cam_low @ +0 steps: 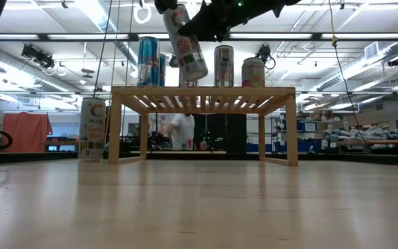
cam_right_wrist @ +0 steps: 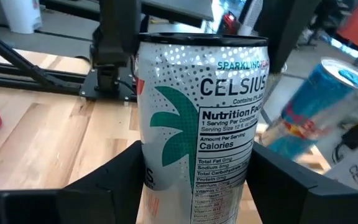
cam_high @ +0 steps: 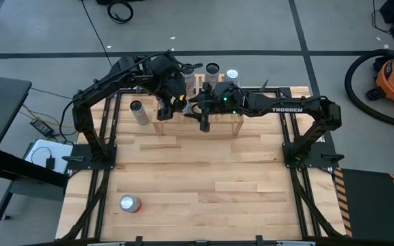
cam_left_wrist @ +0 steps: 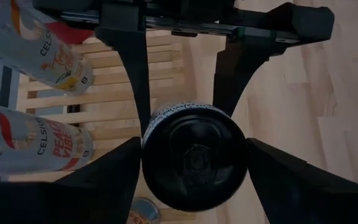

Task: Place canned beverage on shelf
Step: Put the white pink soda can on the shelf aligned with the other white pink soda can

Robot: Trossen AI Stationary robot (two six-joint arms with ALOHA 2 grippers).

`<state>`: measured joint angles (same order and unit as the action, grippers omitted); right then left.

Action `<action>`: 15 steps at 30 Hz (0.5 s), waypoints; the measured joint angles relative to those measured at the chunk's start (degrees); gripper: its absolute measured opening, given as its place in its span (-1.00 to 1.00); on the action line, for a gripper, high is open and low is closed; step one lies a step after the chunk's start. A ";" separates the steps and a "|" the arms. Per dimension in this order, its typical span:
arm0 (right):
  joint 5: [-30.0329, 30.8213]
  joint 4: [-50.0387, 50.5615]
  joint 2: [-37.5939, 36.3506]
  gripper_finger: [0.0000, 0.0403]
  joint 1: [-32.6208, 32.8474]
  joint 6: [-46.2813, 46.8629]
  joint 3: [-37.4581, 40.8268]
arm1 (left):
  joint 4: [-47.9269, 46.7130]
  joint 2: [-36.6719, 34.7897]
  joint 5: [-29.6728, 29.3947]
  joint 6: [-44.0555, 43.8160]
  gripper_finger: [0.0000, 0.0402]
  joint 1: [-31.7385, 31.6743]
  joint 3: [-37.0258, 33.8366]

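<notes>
Two grippers meeting on one can above the shelf.
I see the right gripper [cam_right_wrist: 194, 180] pinching the white can [cam_right_wrist: 201, 118] by its sides, tilted in the air above the wooden shelf [cam_low: 202, 93]. My left gripper [cam_left_wrist: 194, 168] brackets the same can's end, fingers spread just clear of it. Four cans already stand on the shelf top; another stands on the table [cam_high: 183, 178] beside it; one stands near the front edge.

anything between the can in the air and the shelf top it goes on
Nothing visible lies under the can, held tilted by the right gripper, with the left gripper around it too. Standing cans on the shelf flank the spot closely.
</notes>
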<state>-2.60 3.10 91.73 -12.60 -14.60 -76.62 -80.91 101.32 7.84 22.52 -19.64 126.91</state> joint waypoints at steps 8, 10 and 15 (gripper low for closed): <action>7.46 0.34 -1.85 0.22 0.76 3.33 0.09 | -0.56 -0.22 -3.37 -0.89 0.56 0.20 0.04; 7.21 -0.44 -2.01 0.22 0.76 3.87 0.09 | -0.80 -0.22 -3.36 -1.92 0.56 0.24 0.04; 9.09 -1.36 -2.13 0.22 0.83 7.42 0.09 | -1.06 -1.14 -3.51 -2.66 0.56 0.63 0.01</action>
<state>6.49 1.73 89.59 -11.77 -7.18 -76.53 -81.96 100.18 4.33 19.86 -19.00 126.93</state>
